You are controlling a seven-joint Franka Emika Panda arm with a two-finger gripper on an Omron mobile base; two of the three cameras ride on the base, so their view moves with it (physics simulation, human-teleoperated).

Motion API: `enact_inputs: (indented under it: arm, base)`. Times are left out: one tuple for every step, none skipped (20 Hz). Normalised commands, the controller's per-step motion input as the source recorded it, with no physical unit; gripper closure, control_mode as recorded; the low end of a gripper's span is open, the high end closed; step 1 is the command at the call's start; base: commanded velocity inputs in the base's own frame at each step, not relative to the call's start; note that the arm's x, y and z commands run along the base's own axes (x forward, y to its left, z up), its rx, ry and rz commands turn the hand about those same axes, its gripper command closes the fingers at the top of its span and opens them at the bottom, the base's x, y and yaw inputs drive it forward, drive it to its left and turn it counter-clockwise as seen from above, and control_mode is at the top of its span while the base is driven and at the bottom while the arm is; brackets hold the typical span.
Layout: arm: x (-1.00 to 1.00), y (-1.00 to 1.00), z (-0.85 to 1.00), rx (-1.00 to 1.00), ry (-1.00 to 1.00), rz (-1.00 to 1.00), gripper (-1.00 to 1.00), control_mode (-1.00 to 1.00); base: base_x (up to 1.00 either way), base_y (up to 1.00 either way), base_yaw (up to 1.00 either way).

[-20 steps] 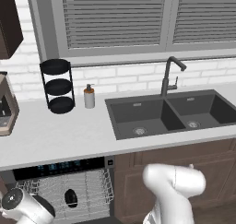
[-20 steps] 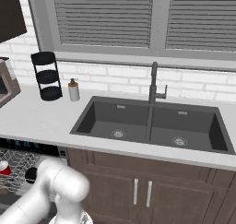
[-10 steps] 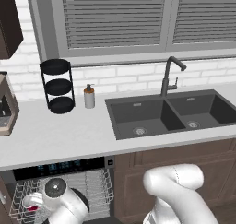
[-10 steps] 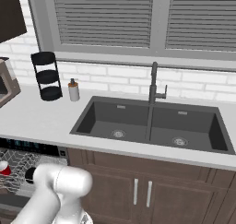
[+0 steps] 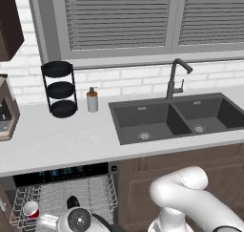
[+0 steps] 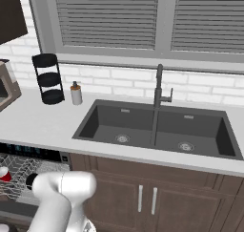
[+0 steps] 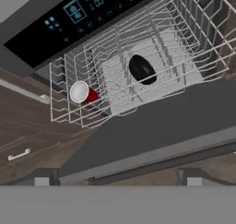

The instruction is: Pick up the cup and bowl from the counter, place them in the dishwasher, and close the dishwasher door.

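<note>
cup (image 7: 83, 92): 1 | bowl (image 7: 142, 69): 1 (both in rack (image 7: 184, 48))

Left base view sits behind the arm on its left, looking forward and down across the counter (image 5: 71, 140), the sink (image 5: 176, 119) off to the right and the dishwasher (image 5: 66, 197) open low at the left. Right base view looks from the other side, so the same sink (image 6: 157, 128) lands centre and the dishwasher (image 6: 24, 171) slips to the left edge. Both share counter, sink and window wall. Hand view is far closer, tilted, staring down into the wire rack (image 7: 133, 66) with the dishwasher door (image 7: 152, 126) running across below it.
</note>
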Motion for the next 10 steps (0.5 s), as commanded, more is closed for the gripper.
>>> enact_inputs:
  arm:
    - [-0.29,0.00,0.32,0.08,-0.03,0.14,-1.00,-1.00]
    - [-0.19,-0.08,0.40,0.11,-0.02,0.15,-1.00,-1.00]
    - [-0.16,-0.04,0.41,0.13,0.00,0.12,-1.00,-1.00]
    - [-0.20,0.00,0.32,0.08,0.00,0.05,-1.00,-1.00]
    - [-0.14,0.00,0.19,0.07,0.00,0.00,-1.00,-1.00]
    - [-0.11,0.00,0.11,0.06,0.00,0.00,-1.00,-1.00]
    - [-0.36,0.00,0.00,0.04,-0.03,0.00,-1.00,-1.00]
    - [-0.43,0.14,0.00,0.00,0.00,0.01,-1.00,-1.00]
    - [-0.45,0.34,0.00,0.00,0.04,0.05,-1.00,-1.00]
    - [-0.39,0.44,-0.01,0.00,0.08,0.12,-1.00,-1.00]
  base:
    - [0.00,0.00,0.00]
    - [0.00,0.00,0.00]
    - [0.00,0.00,0.00]
    - [0.00,0.00,0.00]
    - [0.00,0.00,0.00]
    - [0.00,0.00,0.00]
    - [0.00,0.00,0.00]
    - [0.00,0.00,0.00]
    - [0.00,0.00,0.00]
    - [0.00,0.00,0.00]
